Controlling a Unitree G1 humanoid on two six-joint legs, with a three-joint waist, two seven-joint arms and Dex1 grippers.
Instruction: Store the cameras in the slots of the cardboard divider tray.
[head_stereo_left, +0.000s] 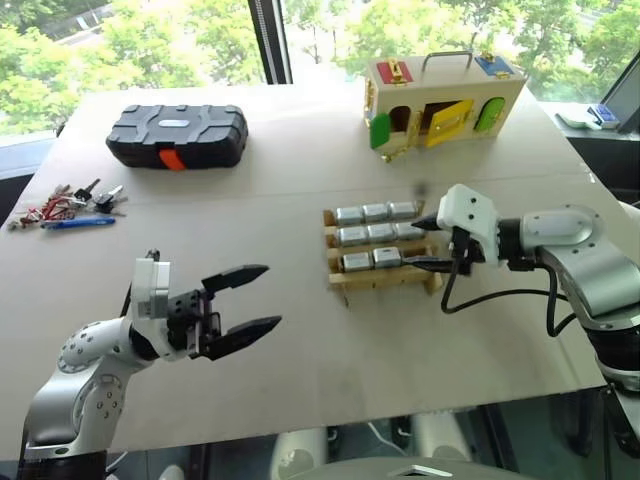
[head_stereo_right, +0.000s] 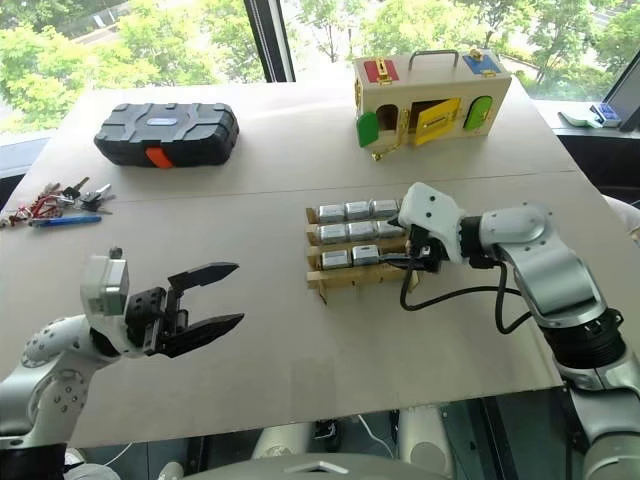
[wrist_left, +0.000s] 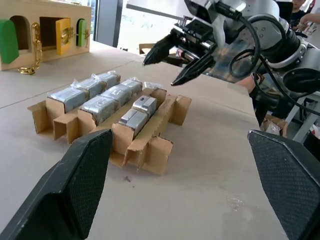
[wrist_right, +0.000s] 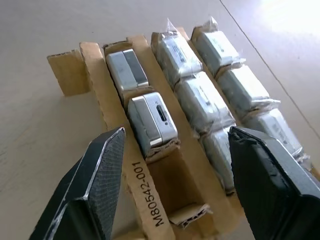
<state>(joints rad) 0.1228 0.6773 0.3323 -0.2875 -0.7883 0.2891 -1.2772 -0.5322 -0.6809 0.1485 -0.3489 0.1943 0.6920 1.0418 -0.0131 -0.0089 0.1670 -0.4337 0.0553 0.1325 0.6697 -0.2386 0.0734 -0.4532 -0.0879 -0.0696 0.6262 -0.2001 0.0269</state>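
The cardboard divider tray (head_stereo_left: 336, 279) lies right of the table's middle. Several silver-grey cameras (head_stereo_left: 376, 212) fill its back and middle rows, some in clear wrap. Two more cameras (wrist_right: 151, 121) sit in the front row. The slot (wrist_right: 176, 192) at that row's right end is bare cardboard. My right gripper (head_stereo_left: 421, 243) hovers open at the tray's right end, just above that slot, with nothing between its fingers (wrist_right: 95, 190). My left gripper (head_stereo_left: 270, 297) stands open and empty, pointing right, well to the left of the tray and nearer the front edge.
A black ribbed case (head_stereo_left: 178, 135) lies at the back left. A wooden box with coloured doors (head_stereo_left: 440, 100) stands at the back right. Keys with a blue pen (head_stereo_left: 70, 205) rest near the left edge. Bare tabletop separates my left gripper from the tray.
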